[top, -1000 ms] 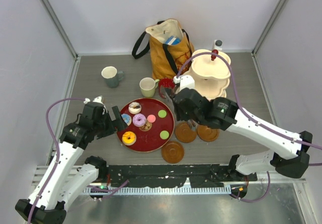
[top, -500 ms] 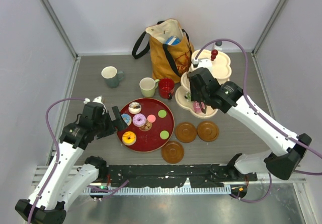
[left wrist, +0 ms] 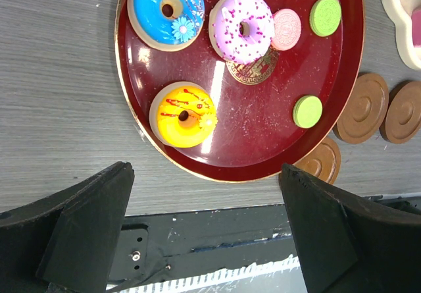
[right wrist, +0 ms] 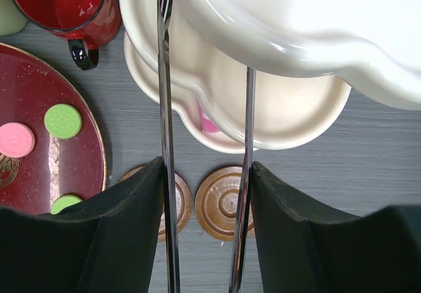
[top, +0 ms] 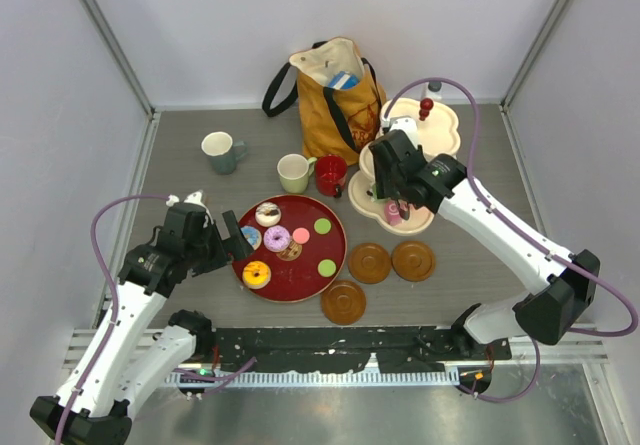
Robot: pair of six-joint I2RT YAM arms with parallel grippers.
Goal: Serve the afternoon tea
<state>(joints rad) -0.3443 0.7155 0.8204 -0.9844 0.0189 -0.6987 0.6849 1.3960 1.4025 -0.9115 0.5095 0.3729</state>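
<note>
Right jaws parted, metal tongs held between; we risk hooking stand tier (right wrist: 296, 29) retreating. Left jaws wide, empty.

Mugs: 3, grey-green (top: 220, 150), pale green (top: 293, 173), red (top: 330, 175). Saucers (top: 369, 262): 3. Donuts (top: 277, 238): 4. Macarons (top: 322, 226): 3, two green, one pink. Red tray (top: 296, 284): 1. Tiered stand (top: 445, 135): 1. Pink piece (top: 392, 215) on stand: 1. Tote bag (top: 335, 105): 1.
</note>
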